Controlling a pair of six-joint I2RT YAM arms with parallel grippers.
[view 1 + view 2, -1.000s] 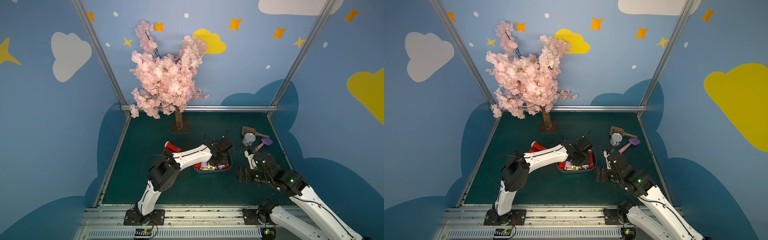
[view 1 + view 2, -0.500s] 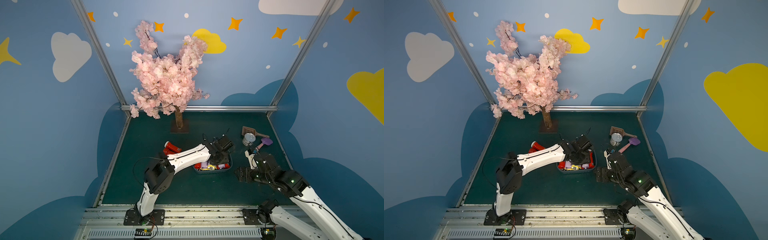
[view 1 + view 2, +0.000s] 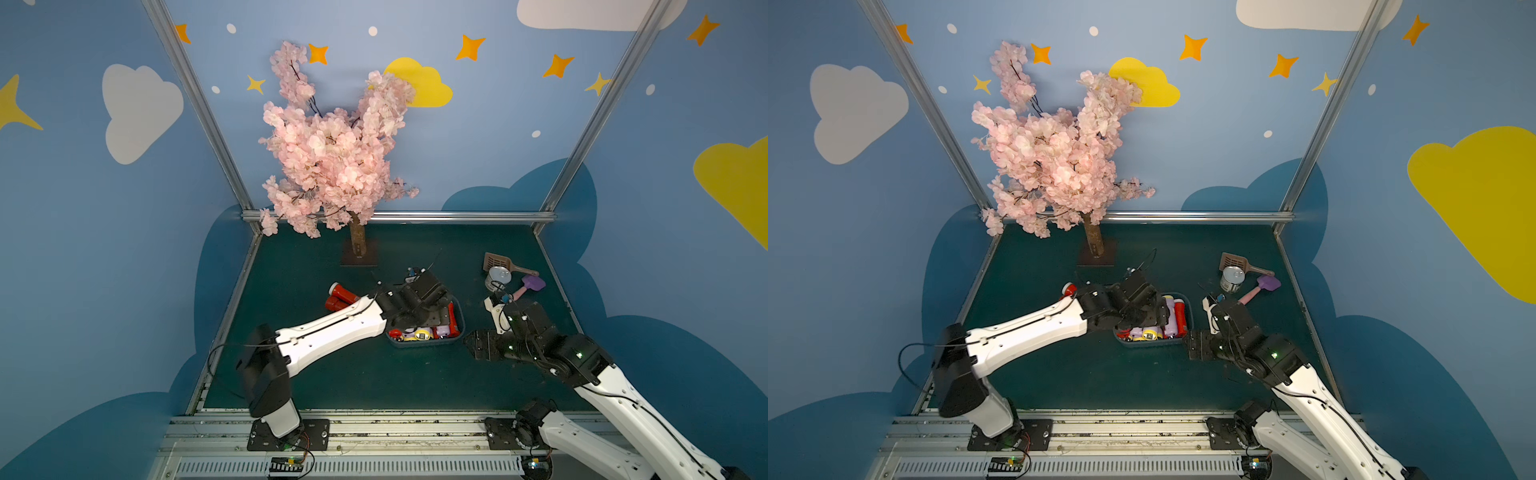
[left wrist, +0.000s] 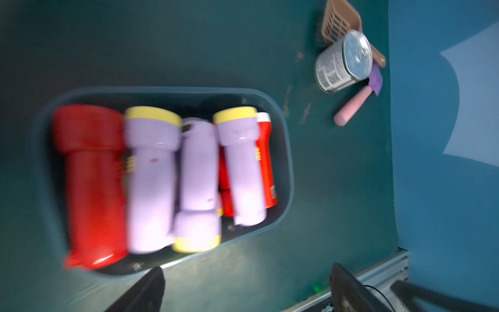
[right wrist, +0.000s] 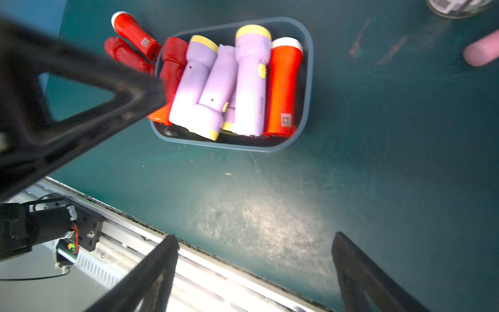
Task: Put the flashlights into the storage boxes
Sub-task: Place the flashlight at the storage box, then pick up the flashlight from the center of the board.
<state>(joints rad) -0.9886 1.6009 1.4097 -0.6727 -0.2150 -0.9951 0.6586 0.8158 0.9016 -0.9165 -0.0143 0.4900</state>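
The blue-grey storage box (image 3: 424,344) (image 3: 1150,343) sits mid-table, holding several flashlights side by side. In the left wrist view these are a blurred red one (image 4: 91,183), lilac ones with yellow heads (image 4: 151,183) and a slim red one (image 4: 266,162) inside the box's rim (image 4: 286,151). Two more red flashlights (image 3: 343,293) (image 5: 127,35) lie on the mat just left of the box. My left gripper (image 3: 434,322) (image 4: 245,272) hovers over the box, open and empty. My right gripper (image 3: 478,345) (image 5: 256,239) hangs open and empty to the right of the box.
A silver can (image 3: 497,278), a brown slotted scoop (image 3: 494,261) and a purple spatula with a pink handle (image 3: 532,284) lie at the back right. The blossom tree's trunk (image 3: 356,245) stands behind the box. A metal rail (image 5: 189,259) runs along the table's front edge.
My left gripper's jaws have opened wide above the box, and the left arm's elbow has swung down and left. The right arm has barely moved.
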